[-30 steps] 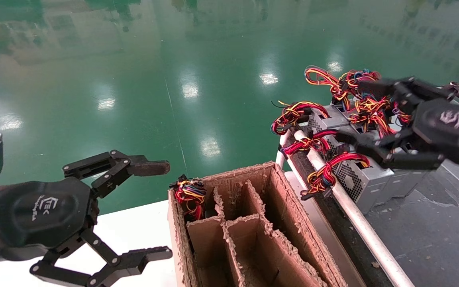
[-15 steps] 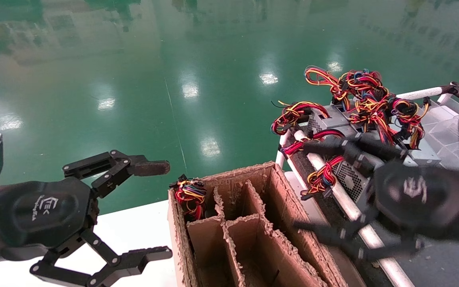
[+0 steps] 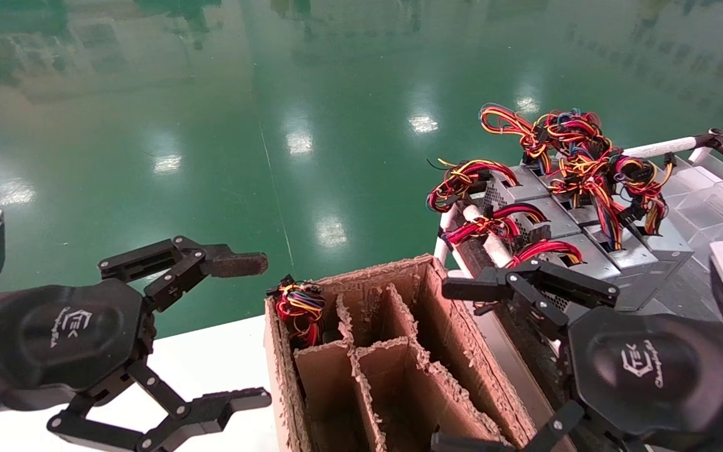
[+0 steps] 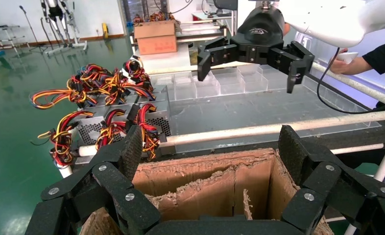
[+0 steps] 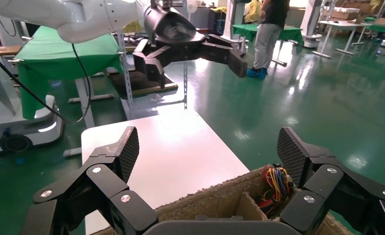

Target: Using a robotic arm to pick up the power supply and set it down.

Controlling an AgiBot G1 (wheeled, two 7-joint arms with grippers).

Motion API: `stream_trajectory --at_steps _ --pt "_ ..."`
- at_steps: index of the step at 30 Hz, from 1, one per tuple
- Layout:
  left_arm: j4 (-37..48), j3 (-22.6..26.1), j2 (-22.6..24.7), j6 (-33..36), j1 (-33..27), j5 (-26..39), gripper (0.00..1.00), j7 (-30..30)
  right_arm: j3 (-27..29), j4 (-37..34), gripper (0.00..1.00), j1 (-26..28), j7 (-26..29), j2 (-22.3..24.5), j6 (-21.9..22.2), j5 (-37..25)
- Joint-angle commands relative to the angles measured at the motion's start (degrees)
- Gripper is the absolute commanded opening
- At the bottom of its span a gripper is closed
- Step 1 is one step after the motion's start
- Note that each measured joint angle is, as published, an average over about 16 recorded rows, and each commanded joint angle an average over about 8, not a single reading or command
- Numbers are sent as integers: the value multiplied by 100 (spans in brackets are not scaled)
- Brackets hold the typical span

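Beside the rack on my right, the right gripper (image 3: 455,364) hangs with its fingers (image 3: 471,290) spread wide and nothing between them, low over the right edge of the cardboard box (image 3: 399,351). The power supply (image 3: 578,276) I judge the likeliest target, the nearest silver unit in the row, lies just beyond and to the right of those fingers, across the white rail (image 3: 493,245), its red and yellow wires (image 3: 540,251) looping toward the box. Its long side appears to run away from me along the row, though I cannot tell that for certain behind the gripper's palm. Further near-identical units sit behind it, wires tangled above them.

On my far side, the left gripper (image 3: 248,333) is parked over the white worktop (image 3: 223,358), fingers likewise spread and empty, well apart from the rack. One wired unit (image 3: 299,307) already stands in the box's back left compartment; the other compartments I can see look vacant.

By my reading the right arm is plainly the nearer, and the coming reach goes forward and rightward, with the fingers needing to straddle the metal case, not the wire bundle.
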Motion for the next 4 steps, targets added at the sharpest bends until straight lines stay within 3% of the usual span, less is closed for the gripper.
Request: stream_trajectory --at_steps 1,4 --pt "0 0 0 0 0 0 100 0 -4 -60 100 36 -15 0 4 -13" --pt "0 0 0 0 0 0 100 0 -8 -83 100 51 -21 0 5 -22"
